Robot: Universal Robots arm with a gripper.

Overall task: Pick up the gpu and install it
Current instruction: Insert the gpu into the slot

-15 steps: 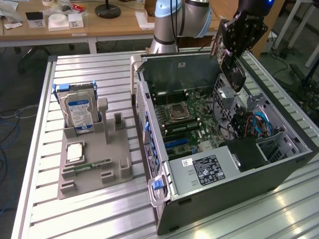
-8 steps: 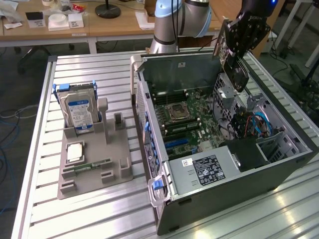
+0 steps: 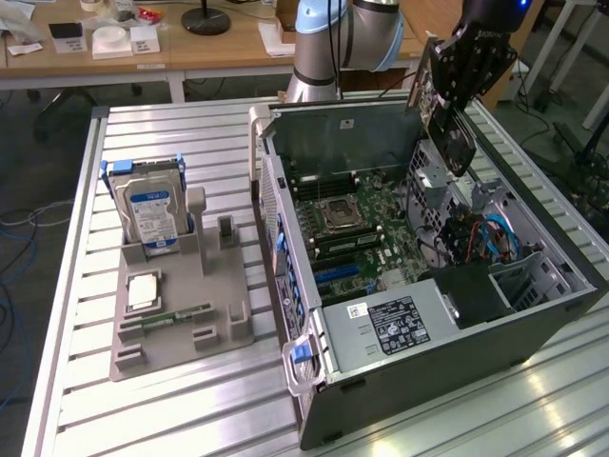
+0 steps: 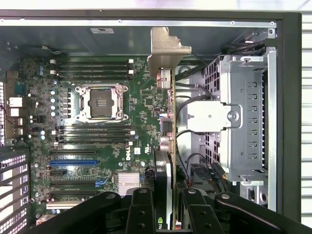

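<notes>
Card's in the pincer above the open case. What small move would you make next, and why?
Probably carry the gpu sideways toward the blue slot before lowering. The pincer grips it above the case, and it hangs beside the drive cage, well apart from the expansion slots.

Graphics card point(image 3: 455, 141): thin, black-faced, metal end bracket; gripped edge-on in my end effector point(image 4: 168, 217) above the motherboard point(image 4: 141, 126).
</notes>
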